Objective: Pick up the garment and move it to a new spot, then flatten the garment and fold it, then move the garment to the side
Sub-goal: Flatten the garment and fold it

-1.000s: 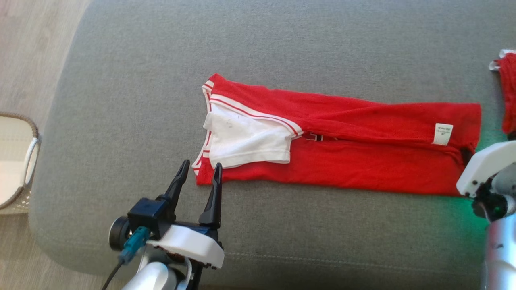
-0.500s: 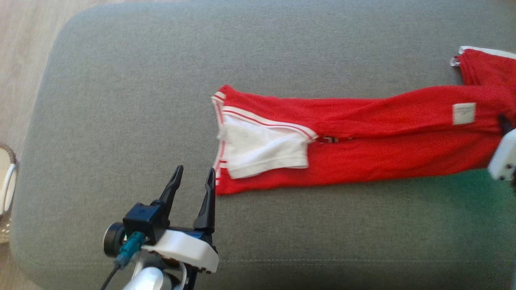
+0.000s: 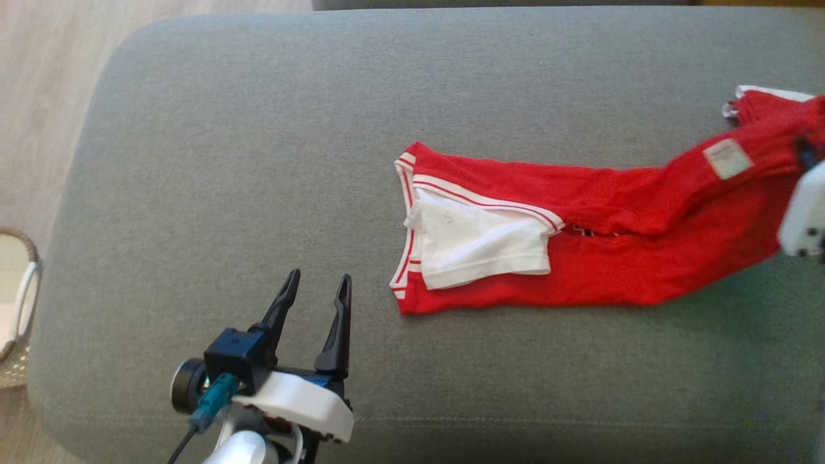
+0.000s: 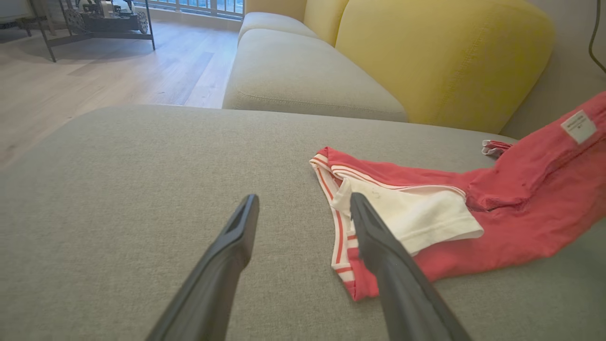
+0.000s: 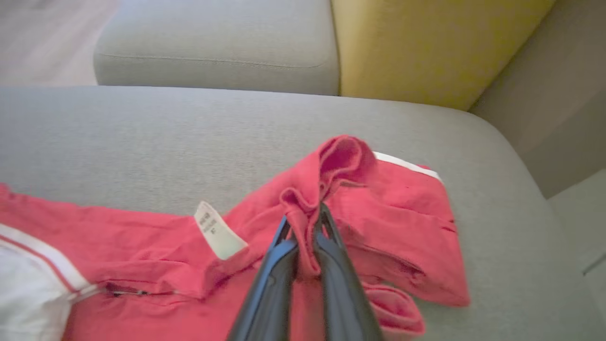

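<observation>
The garment [image 3: 599, 270] is red with white striped trim and a white sleeve, folded into a long strip across the grey cushion [image 3: 258, 161]. Its right end, bearing a white label [image 3: 727, 158], is raised off the cushion. My right gripper [image 5: 305, 222] is shut on a bunched fold of that end, and its white housing [image 3: 802, 212] sits at the head view's right edge. My left gripper [image 3: 320, 277] stands open and holds nothing, just left of the garment's near corner [image 4: 357, 289] and apart from it. It hovers well above the cushion [image 4: 142, 189].
More red cloth with a white edge [image 3: 764, 103] lies at the cushion's far right, behind the lifted end [image 5: 402, 213]. A woven basket [image 3: 16, 309] stands on the floor to the left. A yellow sofa back [image 4: 440, 57] rises beyond the cushion.
The garment's right end has been lifted and pulled to the right, dragging the whole strip away from my left gripper. The head camera has also shifted. The left gripper has stayed open.
</observation>
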Motion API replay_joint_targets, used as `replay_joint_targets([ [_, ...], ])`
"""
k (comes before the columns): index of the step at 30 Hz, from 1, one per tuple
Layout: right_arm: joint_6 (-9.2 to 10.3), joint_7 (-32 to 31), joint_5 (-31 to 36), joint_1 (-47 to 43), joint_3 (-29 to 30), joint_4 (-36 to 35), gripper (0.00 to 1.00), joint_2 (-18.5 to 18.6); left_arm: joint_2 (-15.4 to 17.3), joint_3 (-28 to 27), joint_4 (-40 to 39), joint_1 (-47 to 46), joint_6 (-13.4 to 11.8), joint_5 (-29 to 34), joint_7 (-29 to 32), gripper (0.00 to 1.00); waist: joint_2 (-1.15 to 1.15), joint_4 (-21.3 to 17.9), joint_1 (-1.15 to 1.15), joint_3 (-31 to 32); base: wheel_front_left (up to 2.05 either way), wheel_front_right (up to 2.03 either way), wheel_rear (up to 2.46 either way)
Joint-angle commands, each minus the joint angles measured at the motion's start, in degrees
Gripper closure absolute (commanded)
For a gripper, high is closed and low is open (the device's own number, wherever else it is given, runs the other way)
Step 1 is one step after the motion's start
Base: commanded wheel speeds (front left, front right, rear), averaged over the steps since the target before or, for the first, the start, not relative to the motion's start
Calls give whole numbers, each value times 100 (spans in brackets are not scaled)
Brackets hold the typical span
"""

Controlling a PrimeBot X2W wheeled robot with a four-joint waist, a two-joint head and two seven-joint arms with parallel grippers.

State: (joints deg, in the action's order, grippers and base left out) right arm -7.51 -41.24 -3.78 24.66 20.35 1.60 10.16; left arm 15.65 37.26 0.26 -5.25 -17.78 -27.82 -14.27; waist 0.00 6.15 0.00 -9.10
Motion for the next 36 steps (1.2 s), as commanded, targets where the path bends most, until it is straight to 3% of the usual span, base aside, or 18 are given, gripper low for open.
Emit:
replay_joint_targets([
  [1,2,-42,-89,238,-205,-281,100,-36,53,-178,-150,-152,18,12,-41,0,0,70,0,19,0,0,0],
  [12,2,-55,-387,262,-1389,-409,100,-661,-15,-128,-96,-160,43,-29,-45,0,0,570,0,47,0,0,0],
  [25,2,605,-1245,589,-2477,1073,100,-727,-136,17,16,-244,128,-48,-37,0,0,1256,0,-48,0,0,0],
  [36,2,931,-1490,901,-2937,2131,100,-727,-264,53,148,-286,191,-71,-52,0,0,1485,0,-126,0,0,0],
])
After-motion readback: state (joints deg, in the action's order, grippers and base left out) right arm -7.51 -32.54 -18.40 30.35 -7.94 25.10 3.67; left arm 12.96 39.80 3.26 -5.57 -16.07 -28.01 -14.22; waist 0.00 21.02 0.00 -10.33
